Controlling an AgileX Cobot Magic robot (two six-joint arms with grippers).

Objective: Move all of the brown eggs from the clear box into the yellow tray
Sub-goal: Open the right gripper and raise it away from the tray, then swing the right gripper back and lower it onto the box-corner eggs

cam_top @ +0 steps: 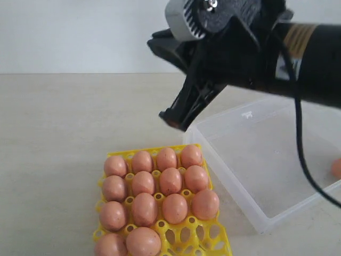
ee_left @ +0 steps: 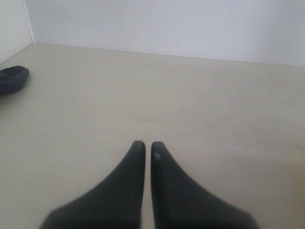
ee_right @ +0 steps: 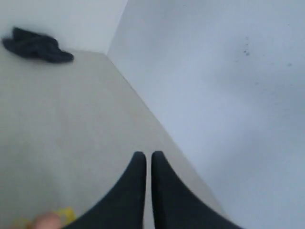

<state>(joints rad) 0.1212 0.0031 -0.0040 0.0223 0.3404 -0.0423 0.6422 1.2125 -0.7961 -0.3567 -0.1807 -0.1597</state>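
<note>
Nearest the front edge of the counter (cam_top: 48, 122) sits the yellow tray (cam_top: 210, 234), loaded with brown eggs (cam_top: 144, 209): fourteen show, three full rows of four toward the far side and two more in the front row, which the frame cuts off. The sockets at the tray's front right stand open. Just beside the tray, toward the right edge of the counter, lies the clear box (cam_top: 234, 192), its far left corner close to the tray's far right corner. It holds a lone egg (cam_top: 337, 168) against its right side, half out of frame. Above the gap between the tray's far edge and the box's far left corner hangs the right pincer (cam_top: 171, 118), clear of both. In its wrist view its two black fingers (ee_right: 138, 181) lie pressed together with only a thin slit between them, gripping nothing. The left pincer (ee_left: 148, 145) is drawn just as narrow and also carries nothing, held over bare counter. Farther off, a dark crumpled thing (ee_left: 12, 78) rests on the counter near the corner where the white wall (cam_top: 80, 32) begins.
</note>
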